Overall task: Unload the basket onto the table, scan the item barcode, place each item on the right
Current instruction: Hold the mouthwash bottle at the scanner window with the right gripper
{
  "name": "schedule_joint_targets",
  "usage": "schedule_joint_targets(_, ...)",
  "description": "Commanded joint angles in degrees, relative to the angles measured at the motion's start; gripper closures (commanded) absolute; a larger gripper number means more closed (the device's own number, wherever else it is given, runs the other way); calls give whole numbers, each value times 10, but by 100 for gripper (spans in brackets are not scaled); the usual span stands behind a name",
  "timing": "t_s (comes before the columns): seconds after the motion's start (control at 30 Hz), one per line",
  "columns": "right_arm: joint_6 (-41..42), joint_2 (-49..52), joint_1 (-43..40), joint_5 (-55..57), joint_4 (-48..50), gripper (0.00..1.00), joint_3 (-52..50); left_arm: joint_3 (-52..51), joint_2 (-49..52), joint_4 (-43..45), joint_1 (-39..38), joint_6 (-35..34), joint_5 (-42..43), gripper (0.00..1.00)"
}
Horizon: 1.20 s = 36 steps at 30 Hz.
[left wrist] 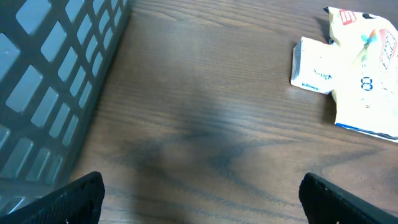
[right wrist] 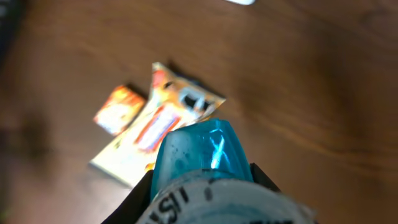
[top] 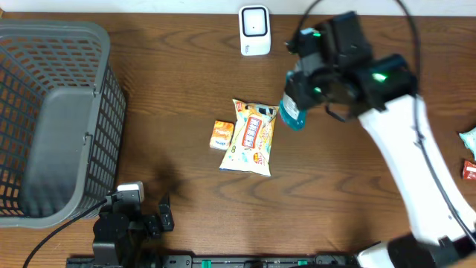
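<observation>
One container on the table [top: 186, 74]: grey mesh basket [top: 111, 112] at far left, with only its own grey floor showing inside. Everything else sat outside it. Task thing was the teal item [top: 292, 113], one of, held off the table in the right gripper [right wrist: 200, 183]. The fingers were clamped on either side of it, teal end pointing away from the wrist cam, white printed part nearest the lens. The print was too blurred to read, so couldn't make out a barcode. White scanner [top: 254, 30]: one, at the back edge, centre. The held item hung below and to the right of it, apart from it. Loose on the wood: one yellow snack packet [top: 251, 138] mid-table, its top right corner just beside the held item in overhead. One small orange packet [top: 222, 135] sat at its left edge, touching or just beside, couldn't tell which. Two more at the far right edge, one pale teal packet [top: 469, 138] and one red packet [top: 469, 170], both cropped by the frame. Left gripper [left wrist: 200, 198] sat near the front edge, close to the basket, jaws spread wide over bare wood.
</observation>
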Motion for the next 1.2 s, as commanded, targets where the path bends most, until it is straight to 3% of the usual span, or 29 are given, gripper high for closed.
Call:
schedule_joint_targets(0.0, 13, 56, 21, 141, 42, 98, 6, -2, -1, -2, 2, -5, -5, 0)
schedule_joint_targets(0.2, -53, 120, 42, 236, 176, 93, 6, -2, -1, -2, 2, -5, -5, 0)
schedule_joint_targets(0.33, -92, 152, 56, 291, 273, 96, 7, -2, -1, -2, 2, -5, -5, 0)
schedule_joint_targets(0.73, -339, 297, 85, 539, 599, 97, 20, -2, -1, -2, 2, -5, -5, 0)
schedule_joint_targets(0.93, -463, 396, 92, 568, 718, 97, 100, -2, -1, -2, 2, -5, -5, 0)
schedule_joint_targets(1.17, -539, 529, 92, 571, 737, 97, 268, -2, -1, -2, 2, -5, -5, 0)
